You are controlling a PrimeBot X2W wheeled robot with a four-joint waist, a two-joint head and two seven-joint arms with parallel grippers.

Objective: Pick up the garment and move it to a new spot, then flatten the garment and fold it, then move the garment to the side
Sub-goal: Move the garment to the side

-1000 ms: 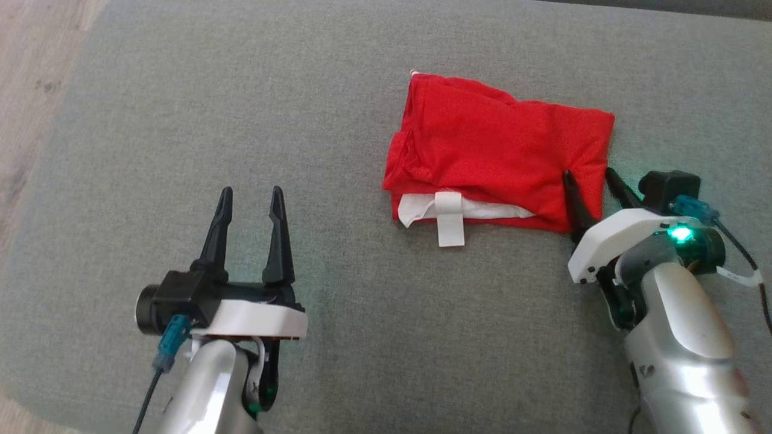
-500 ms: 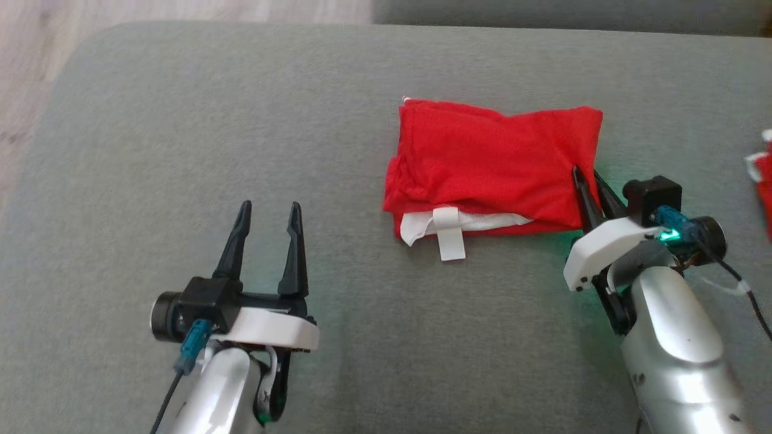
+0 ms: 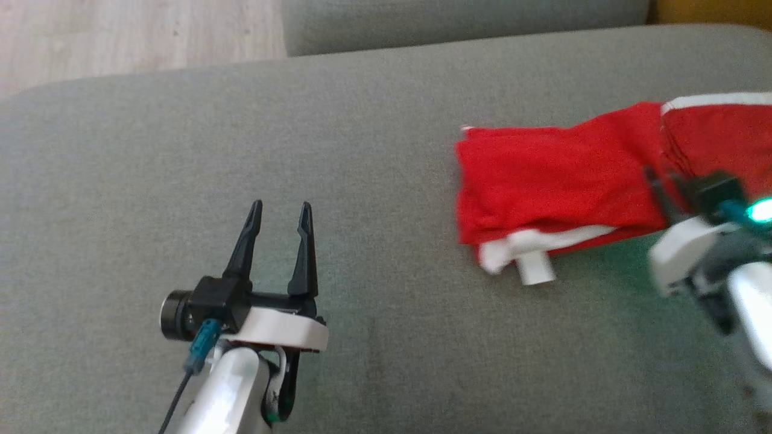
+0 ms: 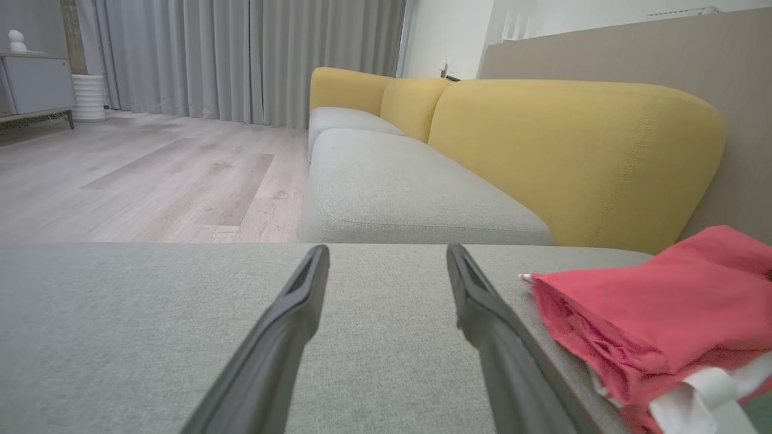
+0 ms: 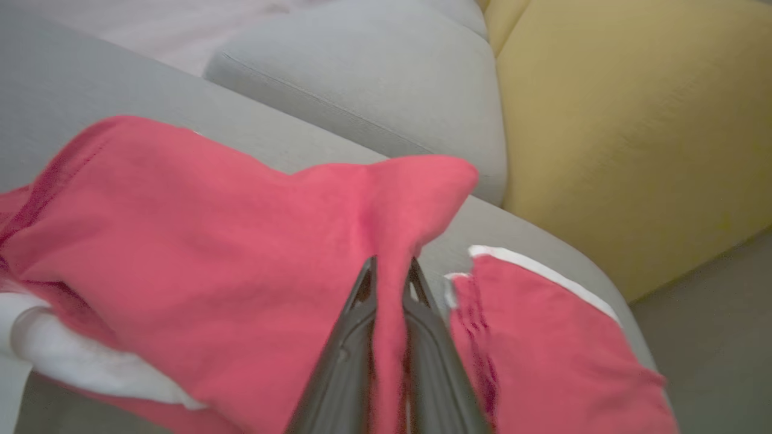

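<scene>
The garment [image 3: 555, 175] is a folded red piece with a white lining and a white tab at its near edge, lying on the grey seat cushion [image 3: 362, 150]. My right gripper [image 3: 656, 179] is shut on its right edge; in the right wrist view the red cloth [image 5: 211, 241] is pinched between the two fingers [image 5: 391, 265] and its corner stands up above them. My left gripper [image 3: 280, 208] hangs open over bare cushion, well to the left of the garment. Its wrist view shows the fingers [image 4: 386, 250] apart, with the garment [image 4: 651, 313] off to the right.
A second red piece with white trim [image 3: 724, 132] lies just right of the held garment [image 5: 543, 337]. A yellow backrest [image 4: 573, 150] rises behind the seat. Another grey cushion [image 3: 452, 24] adjoins at the back, with wooden floor [image 3: 120, 36] at the far left.
My right gripper has shut on the garment's right edge and drawn it to the right, toward the second red piece. The head view itself has shifted. My left gripper stays open.
</scene>
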